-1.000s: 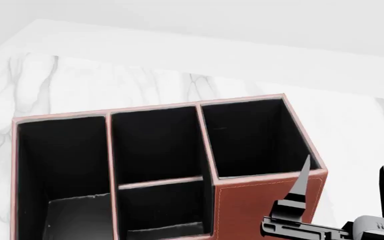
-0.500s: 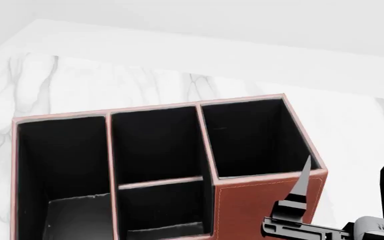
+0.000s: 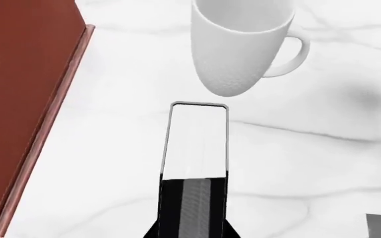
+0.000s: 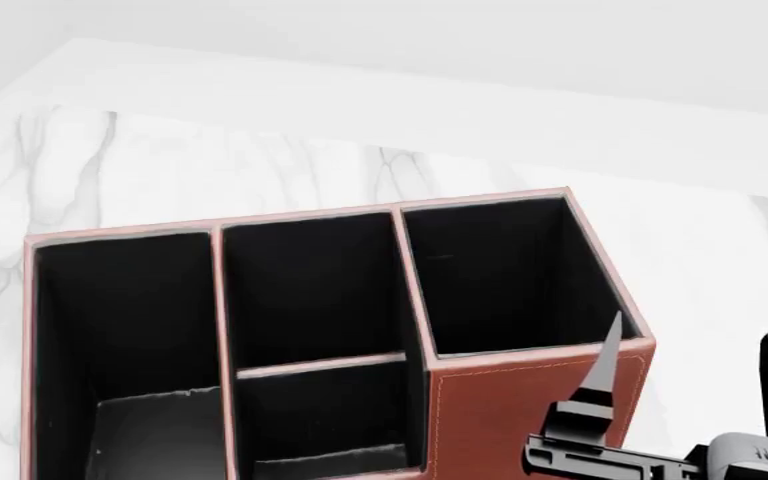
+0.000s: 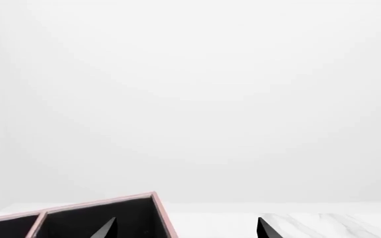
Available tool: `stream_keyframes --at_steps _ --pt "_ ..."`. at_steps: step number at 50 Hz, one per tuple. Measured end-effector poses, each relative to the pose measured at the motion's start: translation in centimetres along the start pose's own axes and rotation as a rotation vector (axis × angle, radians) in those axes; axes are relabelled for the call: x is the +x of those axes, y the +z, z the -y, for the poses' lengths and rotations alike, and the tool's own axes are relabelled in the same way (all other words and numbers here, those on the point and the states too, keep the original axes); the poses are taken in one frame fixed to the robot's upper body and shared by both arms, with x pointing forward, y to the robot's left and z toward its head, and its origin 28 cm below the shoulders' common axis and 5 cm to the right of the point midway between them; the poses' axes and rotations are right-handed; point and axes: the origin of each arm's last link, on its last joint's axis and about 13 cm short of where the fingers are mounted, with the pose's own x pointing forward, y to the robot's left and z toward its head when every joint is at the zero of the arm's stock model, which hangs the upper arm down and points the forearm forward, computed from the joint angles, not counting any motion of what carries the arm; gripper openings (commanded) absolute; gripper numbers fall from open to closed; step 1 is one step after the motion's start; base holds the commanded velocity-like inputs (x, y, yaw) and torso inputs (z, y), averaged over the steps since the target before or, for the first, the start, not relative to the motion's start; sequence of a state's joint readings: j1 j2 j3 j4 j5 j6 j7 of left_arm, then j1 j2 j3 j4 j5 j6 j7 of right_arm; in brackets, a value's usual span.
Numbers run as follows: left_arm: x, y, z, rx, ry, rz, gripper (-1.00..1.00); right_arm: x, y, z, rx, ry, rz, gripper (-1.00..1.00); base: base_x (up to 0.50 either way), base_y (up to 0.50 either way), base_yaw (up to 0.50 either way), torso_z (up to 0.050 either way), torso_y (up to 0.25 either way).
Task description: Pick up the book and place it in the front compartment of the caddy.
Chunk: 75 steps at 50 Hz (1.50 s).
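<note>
In the left wrist view my left gripper is shut on the book, a thin black book with its white page edge facing the camera. The book sticks out toward the white mug, with the caddy's reddish-brown side beside it. In the head view the caddy fills the lower left. Its two middle cells share a low divider; I cannot tell which is the deeper front compartment. My right gripper is open and empty beside the caddy's tall right cell; it also shows in the right wrist view.
The caddy stands on a white marble top with a white wall behind. The long narrow cell is at the caddy's left. The mug stands close beyond the book's end. My left arm is out of the head view.
</note>
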<state>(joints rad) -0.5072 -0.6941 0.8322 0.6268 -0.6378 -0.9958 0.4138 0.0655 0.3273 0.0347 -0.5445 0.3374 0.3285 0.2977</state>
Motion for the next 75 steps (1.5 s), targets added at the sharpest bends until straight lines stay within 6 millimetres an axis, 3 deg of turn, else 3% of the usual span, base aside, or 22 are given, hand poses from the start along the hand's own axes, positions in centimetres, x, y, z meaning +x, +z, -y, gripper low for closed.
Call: stream_keyframes --at_steps 28,51,75 --pt "-4.9 6.0 -1.5 0.344 0.142 0.142 -1.00 -0.1 0.4 -0.2 -0.001 0.021 0.010 1.00 0.00 0.00 0.00 0.000 0.001" --pt "-7.6 10.5 -5.1 0.578 0.236 0.153 -1.00 0.0 0.3 0.1 -0.008 0.011 0.014 1.00 0.00 0.00 0.00 0.000 0.001" --pt "-8.8 13.8 -9.9 0.681 0.389 0.164 -1.00 0.1 0.2 0.3 -0.021 -0.002 0.016 1.00 0.00 0.00 0.00 0.000 0.001"
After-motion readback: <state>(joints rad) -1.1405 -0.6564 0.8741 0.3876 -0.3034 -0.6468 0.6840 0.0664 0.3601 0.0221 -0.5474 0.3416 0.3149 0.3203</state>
